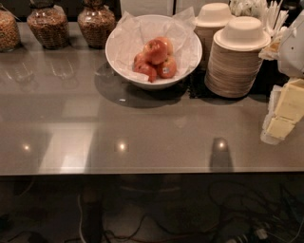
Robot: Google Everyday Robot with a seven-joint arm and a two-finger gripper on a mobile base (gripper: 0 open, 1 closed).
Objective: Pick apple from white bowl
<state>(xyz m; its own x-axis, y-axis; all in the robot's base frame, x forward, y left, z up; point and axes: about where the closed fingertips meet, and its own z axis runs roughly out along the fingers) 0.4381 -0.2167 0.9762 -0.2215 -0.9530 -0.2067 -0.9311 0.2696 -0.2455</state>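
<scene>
The white bowl point(118, 57) is wide and glossy, lined with crumpled white paper, and stands at the back middle of the grey counter point(142, 137). Several red-orange apples point(156, 59) are piled in its centre, the top one highest. My gripper point(285, 114), white with pale yellow parts, is at the right edge of the view. It hangs over the counter's right side, well to the right of the bowl and nearer than it, apart from the apples. Nothing shows in it.
Two stacks of beige disposable bowls point(237, 57) stand just right of the white bowl, with white utensils point(256, 9) behind. Three glass jars of brown grains point(47, 26) line the back left. The counter's front edge point(142, 172) runs across, with cables below.
</scene>
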